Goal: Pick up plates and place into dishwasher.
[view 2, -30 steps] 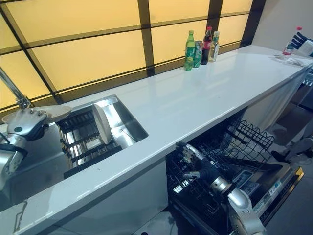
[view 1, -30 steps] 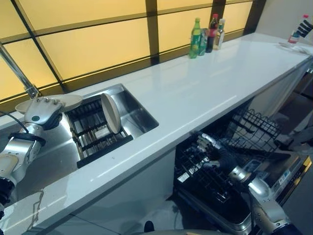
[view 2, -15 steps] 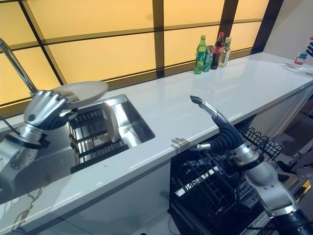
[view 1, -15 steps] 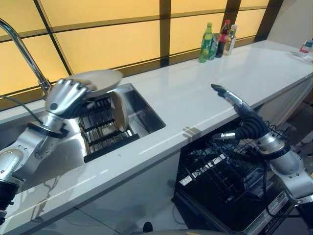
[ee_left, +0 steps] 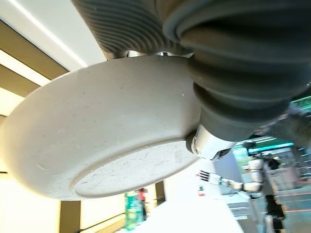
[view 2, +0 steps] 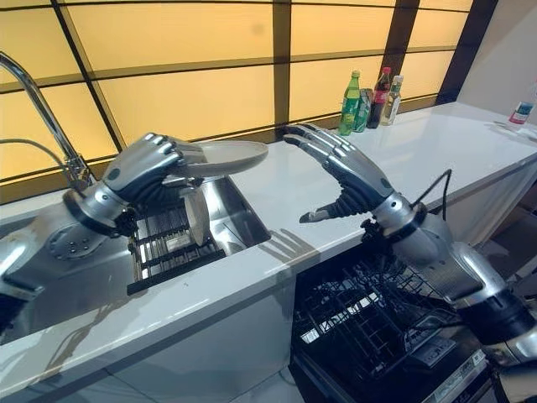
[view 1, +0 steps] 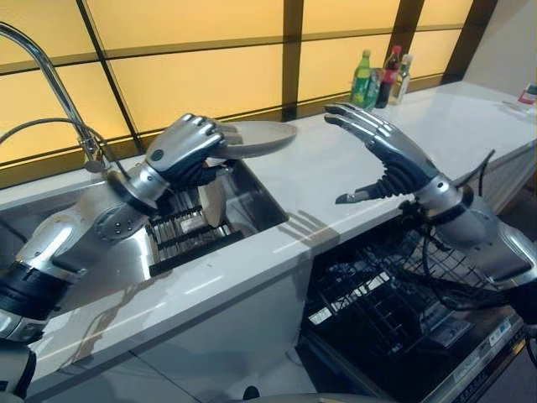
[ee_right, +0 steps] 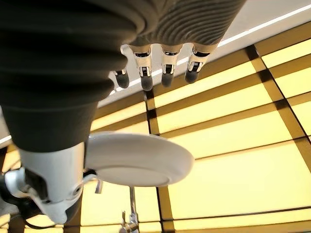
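Note:
My left hand (view 1: 186,149) is shut on the rim of a pale stone-coloured plate (view 1: 256,138), holding it roughly level above the sink (view 1: 260,204). The same plate (ee_left: 102,131) shows from underneath in the left wrist view and as the plate (ee_right: 138,159) in the right wrist view. A second plate (view 1: 210,201) stands on edge in the dark rack (view 1: 180,239) inside the sink. My right hand (view 1: 382,151) is open, fingers spread, raised over the white counter (view 1: 352,159) just right of the held plate, apart from it. The open dishwasher rack (view 1: 394,294) lies below the counter at the right.
A curved tap (view 1: 50,80) rises at the sink's left. Three bottles (view 1: 382,75) stand at the back of the counter by the amber window panels. A small bottle (view 2: 523,111) sits at the counter's far right end.
My left hand has carried the plate rightward, from beside the tap to above the sink's right side. My right hand has risen and moved left toward the plate. The camera has shifted too.

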### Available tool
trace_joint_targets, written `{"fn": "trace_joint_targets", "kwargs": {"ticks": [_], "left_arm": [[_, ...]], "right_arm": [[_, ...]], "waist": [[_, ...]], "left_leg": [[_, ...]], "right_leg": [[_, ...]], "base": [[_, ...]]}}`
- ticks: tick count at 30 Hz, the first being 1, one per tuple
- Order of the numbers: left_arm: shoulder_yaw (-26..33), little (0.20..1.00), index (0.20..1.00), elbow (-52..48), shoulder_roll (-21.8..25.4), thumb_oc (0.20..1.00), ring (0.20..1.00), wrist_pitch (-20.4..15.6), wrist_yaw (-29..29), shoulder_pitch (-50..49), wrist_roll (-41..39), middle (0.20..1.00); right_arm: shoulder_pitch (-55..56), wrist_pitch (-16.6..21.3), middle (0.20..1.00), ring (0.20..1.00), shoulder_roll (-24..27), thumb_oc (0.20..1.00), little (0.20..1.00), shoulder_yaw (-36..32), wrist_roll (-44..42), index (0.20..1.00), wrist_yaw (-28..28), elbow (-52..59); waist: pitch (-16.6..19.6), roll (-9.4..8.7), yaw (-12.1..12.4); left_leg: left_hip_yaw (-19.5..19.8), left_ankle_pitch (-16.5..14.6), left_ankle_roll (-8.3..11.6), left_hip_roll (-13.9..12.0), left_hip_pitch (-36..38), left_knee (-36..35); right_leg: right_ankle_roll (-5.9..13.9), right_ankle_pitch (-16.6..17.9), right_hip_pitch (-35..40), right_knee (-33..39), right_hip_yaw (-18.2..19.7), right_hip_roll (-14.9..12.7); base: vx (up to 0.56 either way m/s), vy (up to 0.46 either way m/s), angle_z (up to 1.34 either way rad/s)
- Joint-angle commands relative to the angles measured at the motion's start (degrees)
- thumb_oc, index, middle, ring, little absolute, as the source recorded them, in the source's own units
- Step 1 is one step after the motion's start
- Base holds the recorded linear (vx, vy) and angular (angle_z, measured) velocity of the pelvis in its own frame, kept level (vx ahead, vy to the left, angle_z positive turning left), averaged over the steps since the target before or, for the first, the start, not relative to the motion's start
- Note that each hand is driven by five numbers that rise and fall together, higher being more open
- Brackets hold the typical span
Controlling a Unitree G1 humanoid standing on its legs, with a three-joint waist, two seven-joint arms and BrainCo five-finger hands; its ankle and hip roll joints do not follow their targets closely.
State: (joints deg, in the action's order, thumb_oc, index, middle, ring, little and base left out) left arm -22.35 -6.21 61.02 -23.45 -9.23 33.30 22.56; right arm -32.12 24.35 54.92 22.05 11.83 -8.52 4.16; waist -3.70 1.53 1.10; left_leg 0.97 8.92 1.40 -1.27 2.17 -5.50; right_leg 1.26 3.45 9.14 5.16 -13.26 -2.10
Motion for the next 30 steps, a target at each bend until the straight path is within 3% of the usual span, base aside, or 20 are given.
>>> {"fn": "trace_joint_targets", "kwargs": {"ticks": [1,6,12,13,14,15,16,17,21,30], "left_arm": [[-0.6,0.200,0.200,-0.1,-1.9,0.200,0.200,-0.2,1.1,8.5,-6.8,0.200],[-2.8,0.200,0.200,0.3,-3.5,0.200,0.200,-1.2,3.4,10.8,-9.5,0.200],[-3.4,0.200,0.200,0.6,-5.2,0.200,0.200,-2.3,4.7,12.0,-11.8,0.200],[-3.9,0.200,0.200,0.4,-5.9,0.200,0.200,-2.3,5.7,12.9,-13.6,0.200],[-3.9,0.200,0.200,0.4,-6.2,0.200,0.200,-2.4,5.8,13.1,-13.8,0.200],[-4.0,0.200,0.200,0.4,-6.5,0.200,0.200,-2.6,5.9,13.2,-14.2,0.200],[-3.9,0.200,0.200,0.3,-6.7,0.200,0.200,-2.7,6.0,13.4,-14.5,0.200],[-3.7,0.200,0.200,-0.2,-7.0,0.200,0.200,-2.5,6.4,13.6,-15.1,0.200],[-3.4,0.200,0.200,-0.9,-8.0,0.200,0.200,-2.9,7.0,13.7,-16.2,0.200],[-1.3,0.200,0.200,-2.1,-9.2,0.200,0.200,-3.1,8.4,12.2,-17.0,0.200]], "right_arm": [[-7.8,-2.1,1.000,1.000,-0.3,1.000,1.000,2.8,1.2,1.000,-3.9,-3.3],[-12.1,-3.3,1.000,1.000,-2.0,1.000,1.000,6.2,3.4,1.000,-5.2,-7.3],[-15.8,-4.7,1.000,1.000,-3.4,1.000,1.000,9.6,2.3,1.000,-2.0,-10.2],[-17.0,-6.3,1.000,1.000,-4.3,1.000,1.000,11.0,1.0,1.000,-0.7,-11.7],[-17.3,-6.7,0.950,0.950,-4.8,0.950,0.950,11.2,1.0,0.950,-0.2,-12.4],[-17.6,-7.0,0.602,0.602,-5.5,0.602,0.602,11.7,1.2,0.602,0.4,-13.4],[-17.9,-7.4,0.511,0.511,-5.7,0.511,0.511,12.0,0.8,0.511,0.9,-14.0],[-18.1,-8.4,0.200,0.200,-6.1,0.200,0.200,12.4,0.8,0.200,1.4,-14.4],[-18.4,-11.5,0.200,0.200,-7.9,0.200,0.200,13.0,0.8,0.200,2.5,-16.7],[-17.6,-12.5,0.200,0.200,-9.5,0.200,0.200,11.3,1.9,0.200,0.4,-17.7]], "waist": [[0.6,-2.40,2.4],[0.9,-2.45,2.9],[1.2,-2.61,3.5],[1.4,-2.70,3.8],[1.4,-2.71,3.8],[1.4,-2.74,4.0],[1.5,-2.77,4.0],[1.5,-2.80,4.2],[1.6,-2.83,4.4],[1.2,-2.76,4.6]], "left_leg": [[1.4,-9.5,0.77,1.7,3.7,0.5],[1.8,-9.6,0.64,1.9,3.8,0.5],[2.1,-9.4,0.66,2.0,3.7,0.5],[2.3,-9.4,0.66,2.0,3.7,0.5],[2.3,-9.4,0.66,2.0,3.7,0.5],[2.4,-9.4,0.67,2.0,3.7,0.5],[2.4,-9.4,0.68,2.0,3.7,0.5],[2.5,-9.4,0.69,2.0,3.7,0.5],[2.8,-9.4,0.69,2.1,3.8,0.5],[3.0,-9.6,0.59,2.1,4.0,0.5]], "right_leg": [[5.26,-2.4,-0.5,-0.5,1.1,-4.1],[5.21,-2.5,-0.3,-0.5,1.1,-4.0],[5.24,-2.5,-0.3,-0.4,0.9,-4.2],[5.15,-2.5,-0.2,-0.4,0.7,-4.2],[5.14,-2.5,-0.2,-0.5,0.7,-4.2],[5.13,-2.5,-0.1,-0.5,0.6,-4.3],[5.12,-2.5,-0.1,-0.5,0.6,-4.3],[5.10,-2.6,-0.1,-0.5,0.5,-4.3],[5.00,-2.6,0.1,-0.4,0.4,-4.4],[4.87,-2.7,0.3,-0.5,0.7,-4.3]], "base": [[0.00,0.000,0.00],[0.01,-0.003,0.06],[0.00,0.001,0.01],[0.02,0.005,0.03],[0.03,0.006,0.04],[0.02,0.002,0.05],[0.02,0.003,0.05],[0.03,0.005,0.05],[0.02,0.004,0.08],[0.00,0.001,0.01]]}}
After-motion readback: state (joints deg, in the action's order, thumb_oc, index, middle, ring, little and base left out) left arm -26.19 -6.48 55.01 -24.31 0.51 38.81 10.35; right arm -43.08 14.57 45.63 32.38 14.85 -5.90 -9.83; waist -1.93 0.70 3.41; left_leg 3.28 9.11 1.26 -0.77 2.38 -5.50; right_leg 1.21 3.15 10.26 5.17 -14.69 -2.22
